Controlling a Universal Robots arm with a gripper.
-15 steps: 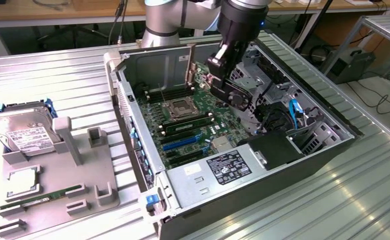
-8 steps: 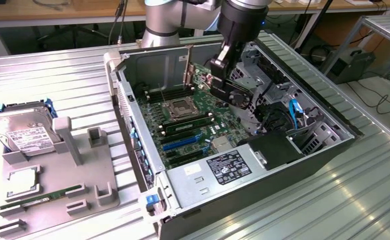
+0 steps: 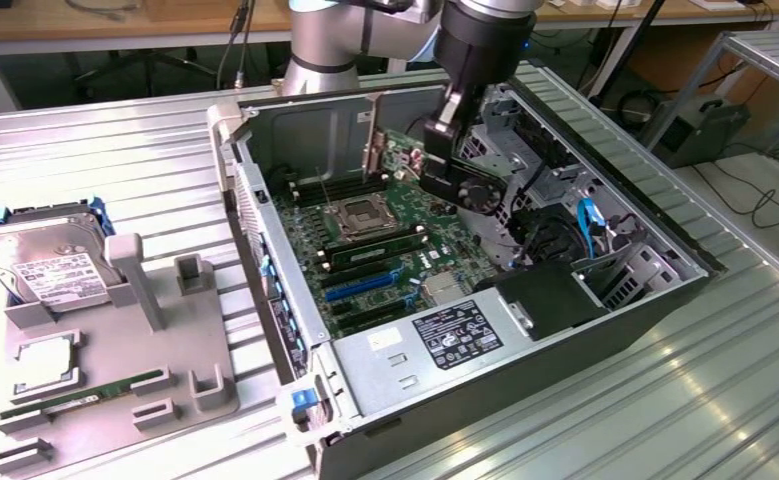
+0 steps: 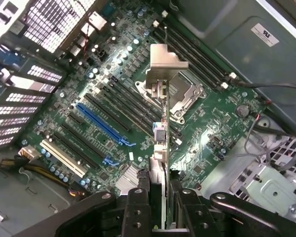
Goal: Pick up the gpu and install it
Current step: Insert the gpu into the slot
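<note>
Now claw partly closed, clamping gpu edge-on above motherboard.

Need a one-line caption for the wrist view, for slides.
Wrist view: fingers clamp the gpu edge-on above the motherboard.

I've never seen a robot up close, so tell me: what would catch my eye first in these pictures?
First, the robot's end effector clamping the gpu edge-on over the green motherboard inside the open computer case. Next, on the exterior view's left, a grey tray carries a hard drive and a slim memory stick.
</note>
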